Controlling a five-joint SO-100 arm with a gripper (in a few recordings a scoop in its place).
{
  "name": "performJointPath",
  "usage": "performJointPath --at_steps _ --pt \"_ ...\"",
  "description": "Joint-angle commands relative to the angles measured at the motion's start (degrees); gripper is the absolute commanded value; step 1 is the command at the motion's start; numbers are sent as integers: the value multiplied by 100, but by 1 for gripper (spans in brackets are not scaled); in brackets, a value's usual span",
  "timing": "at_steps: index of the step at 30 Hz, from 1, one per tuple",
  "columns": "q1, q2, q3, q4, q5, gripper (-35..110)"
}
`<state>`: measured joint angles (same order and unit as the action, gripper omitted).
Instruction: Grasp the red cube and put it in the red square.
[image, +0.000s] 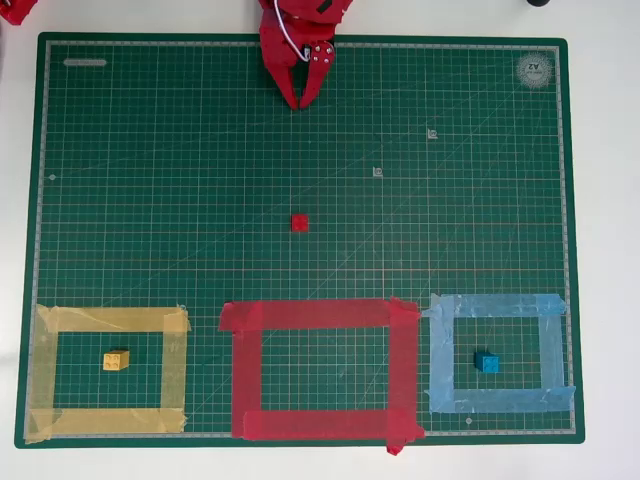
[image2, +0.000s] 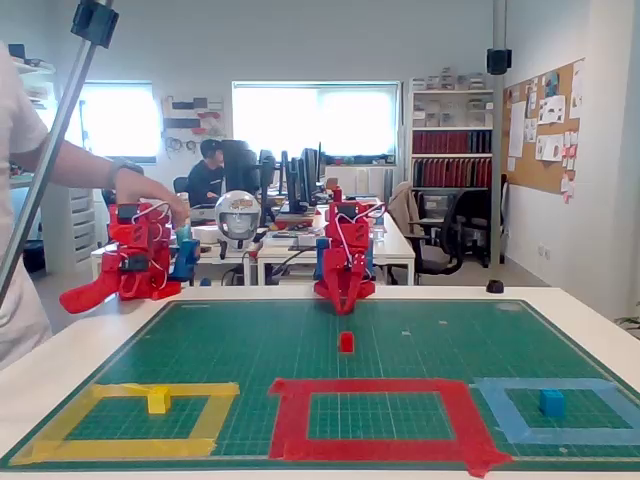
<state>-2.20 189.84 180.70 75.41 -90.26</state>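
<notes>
The red cube (image: 300, 222) (image2: 346, 342) lies alone on the green mat near its middle, above the red square in the overhead view. The red square (image: 320, 314) (image2: 375, 388), a frame of wide red tape, sits at the mat's lower middle with nothing inside it. My red gripper (image: 298, 100) (image2: 345, 306) rests at the top edge of the mat, its fingertips together and pointing toward the cube, well short of it. Nothing is held.
A yellow tape frame (image: 110, 319) holds a yellow cube (image: 116, 360) at lower left. A light-blue tape frame (image: 497, 305) holds a blue cube (image: 487, 363) at lower right. The green mat (image: 150, 180) lies on a white table.
</notes>
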Motion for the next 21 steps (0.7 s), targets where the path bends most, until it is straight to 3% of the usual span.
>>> performJointPath --at_steps 1,18,21 --pt "-123 211 35 132 -88 -1" --pt "-141 185 18 44 -132 -1" --pt "-79 -193 -976 -439 -141 -1"
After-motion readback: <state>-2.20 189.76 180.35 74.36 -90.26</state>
